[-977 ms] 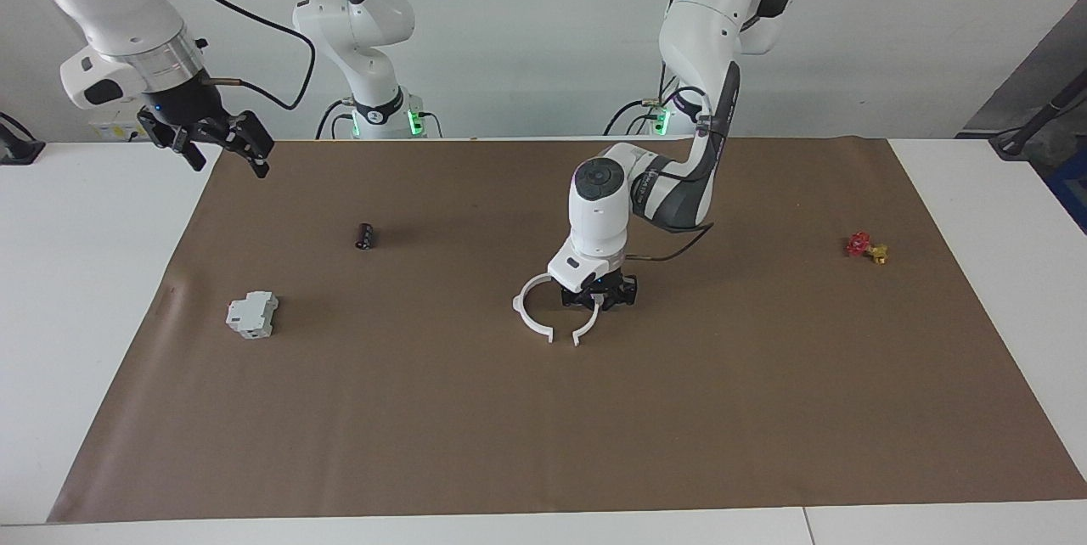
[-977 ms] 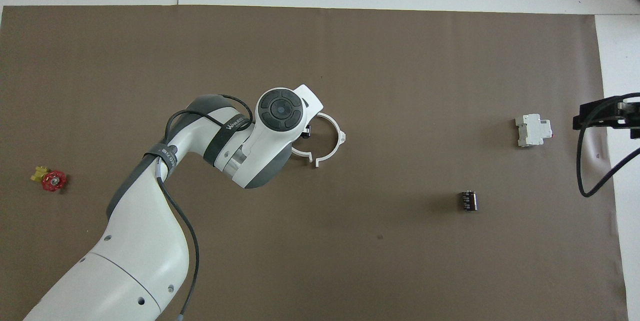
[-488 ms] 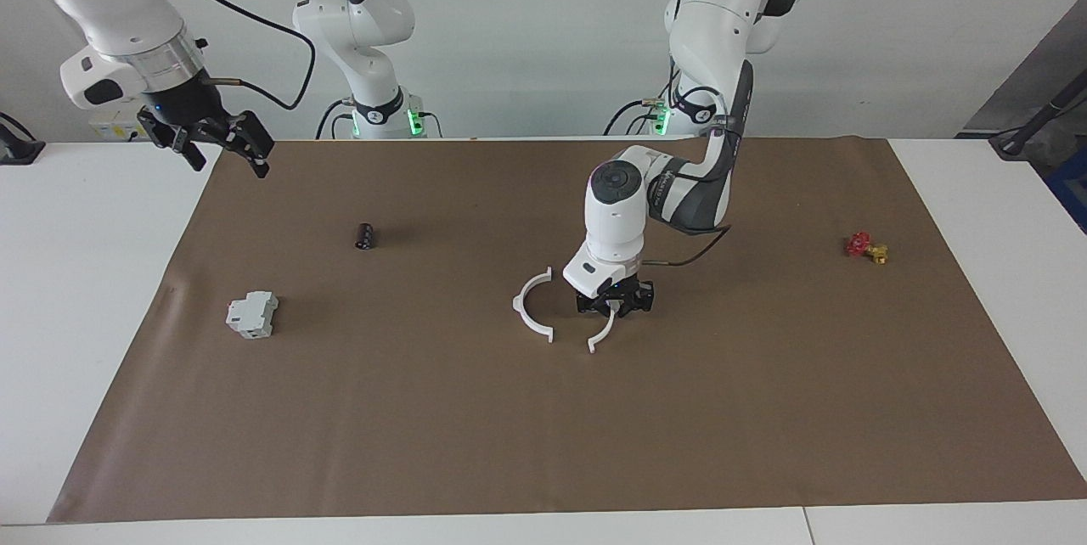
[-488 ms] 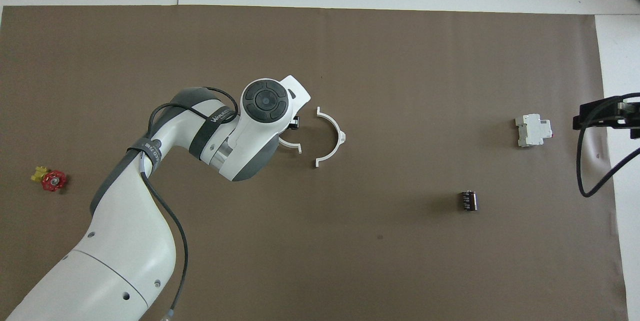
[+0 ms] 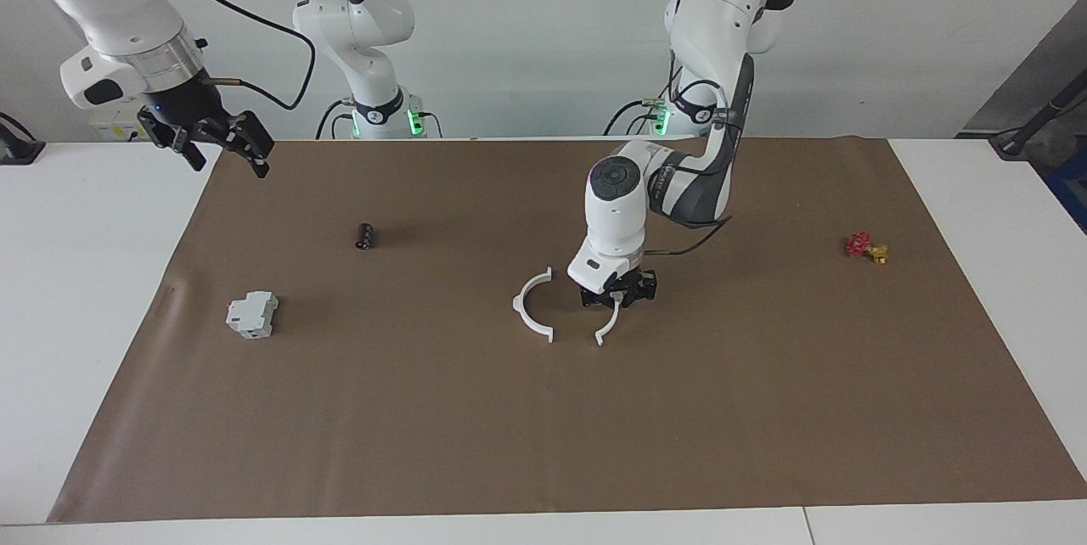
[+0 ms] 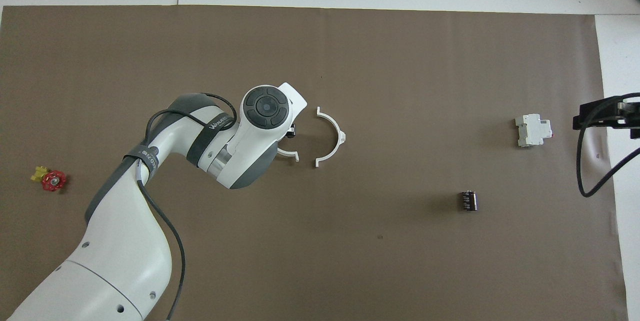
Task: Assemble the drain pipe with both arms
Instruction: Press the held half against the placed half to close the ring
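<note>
Brown mat (image 5: 509, 426) fills my table. My left gripper (image 5: 617, 297), low at centre, clamps one half-ring (image 5: 608, 327); the other half-ring (image 5: 528, 313) lies just beside. My right gripper (image 5: 222, 146) waits raised, jaws apart.

Two thin white plastic half-rings sat mid brown paper mat (image 5: 543, 426): one free (image 5: 530, 313), the other (image 5: 608, 326) beside it, toward the left arm's end, under the left gripper (image 5: 617, 297). Grey-white boxy block (image 5: 251, 314) and small dark cylinder (image 5: 364, 235) lay toward the right arm's end, cylinder nearer the robots; right gripper (image 5: 222, 146) hung over that mat corner.
</note>
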